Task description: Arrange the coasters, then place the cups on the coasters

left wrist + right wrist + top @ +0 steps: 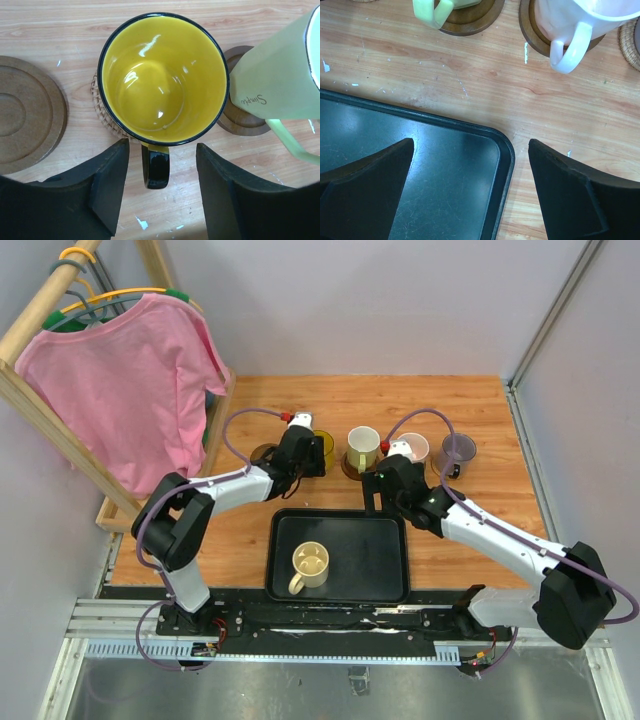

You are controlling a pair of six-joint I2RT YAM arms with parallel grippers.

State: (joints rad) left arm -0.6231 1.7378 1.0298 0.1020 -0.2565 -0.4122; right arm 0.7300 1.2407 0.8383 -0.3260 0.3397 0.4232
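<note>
The yellow cup (162, 77) stands on a tan woven coaster (102, 107). Its black handle (157, 167) sits between the fingers of my left gripper (160, 150), which is open and touches neither side. A bare dark coaster (25, 115) lies to its left. To its right, a pale green cup (280, 70) stands on a dark coaster (240, 117). A pink cup (575, 25) stands on another dark coaster (532, 30). The grey-purple cup (459, 450) is furthest right, and the cream cup (310, 565) stands in the tray. My right gripper (470, 150) hangs open and empty over the tray's far right corner.
The black rectangular tray (375, 575) lies at the near middle of the wooden table. A wooden rack with a pink shirt (125, 390) stands at the far left. Grey walls close in the table's back and right sides.
</note>
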